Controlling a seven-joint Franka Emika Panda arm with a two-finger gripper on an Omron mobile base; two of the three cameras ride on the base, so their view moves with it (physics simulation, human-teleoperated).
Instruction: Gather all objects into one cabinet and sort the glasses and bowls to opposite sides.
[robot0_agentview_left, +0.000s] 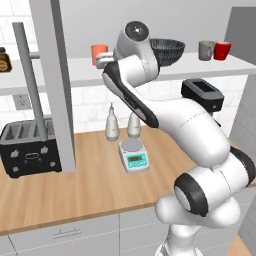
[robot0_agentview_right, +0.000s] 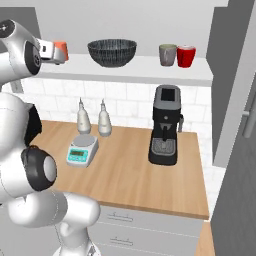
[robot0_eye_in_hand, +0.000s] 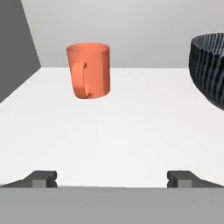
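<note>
White shelf, fingers wide apart, empty

Through the hand view I'm looking along the white shelf floor of the cabinet, with its grey back ahead and a darker grey side wall on my left. The orange cup stands upright on the shelf, handle turned toward me, well ahead of the claw. The claw's two dark fingertips sit wide apart with nothing between them. At the right edge I see part of the dark mesh-patterned bowl, well apart from the cup.
</note>
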